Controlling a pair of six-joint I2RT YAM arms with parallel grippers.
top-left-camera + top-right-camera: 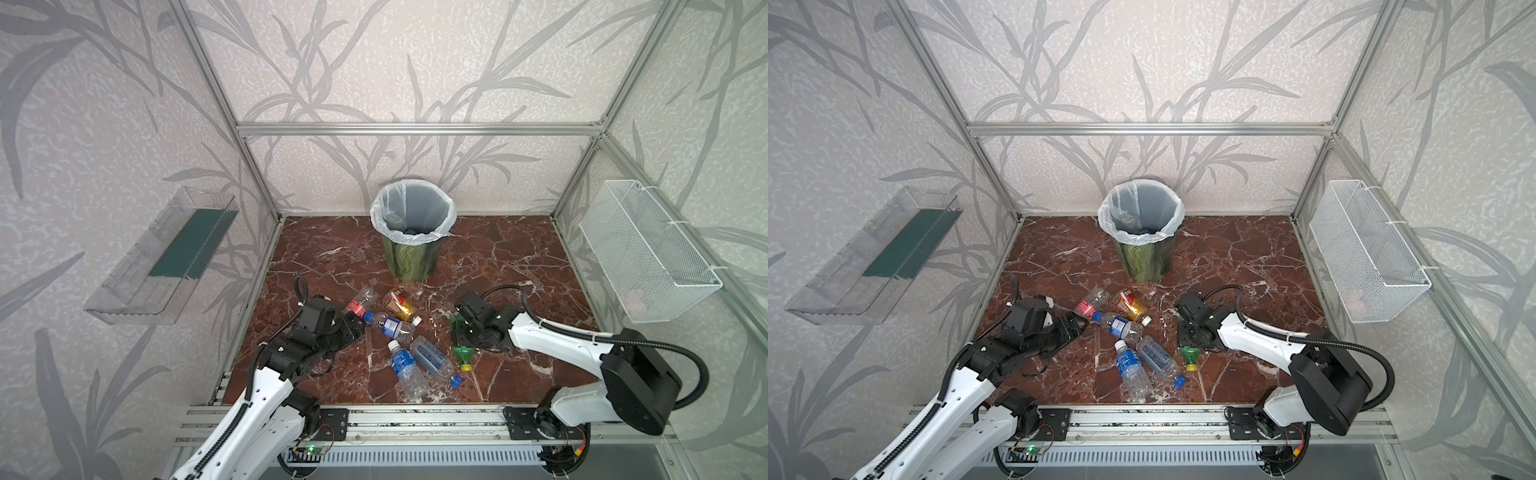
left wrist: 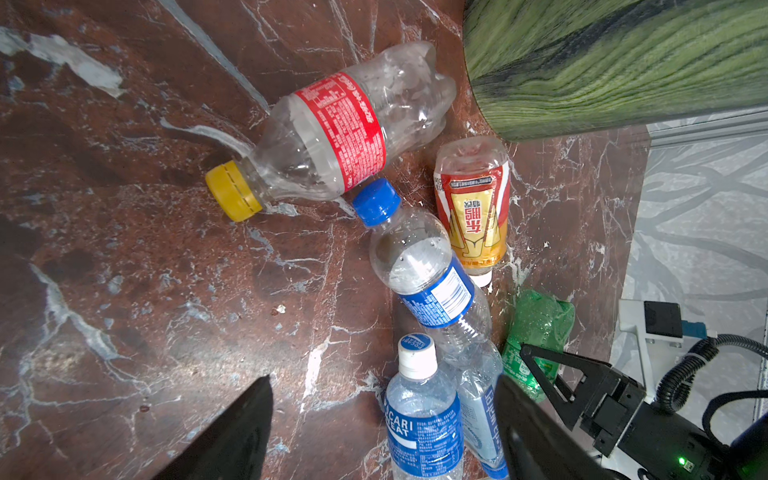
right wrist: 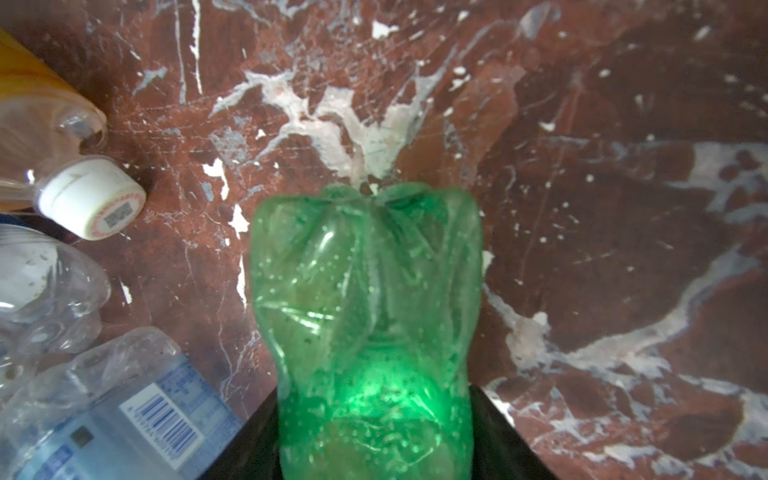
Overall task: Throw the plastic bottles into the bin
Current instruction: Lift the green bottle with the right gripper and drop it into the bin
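The bin [image 1: 409, 259], green and wavy-patterned with a white liner, stands at the back middle of the marble floor in both top views [image 1: 1144, 259]. In front of it lie several plastic bottles: a red-labelled one [image 1: 358, 304], an amber one [image 1: 401, 305], blue-labelled clear ones [image 1: 390, 326] [image 1: 405, 365] [image 1: 432, 357] and a green one [image 1: 462, 353]. My right gripper [image 3: 374, 415] is shut on the green bottle [image 3: 365, 291], one finger against each of its sides. My left gripper [image 2: 384, 378] hovers open at the left of the pile, gripping nothing.
A clear plastic tray [image 1: 158, 262] hangs on the left wall and a white wire-mesh basket [image 1: 648, 253] on the right wall. At least one clear bottle [image 1: 395, 218] lies inside the bin. Aluminium rails [image 1: 415, 419] run along the front edge.
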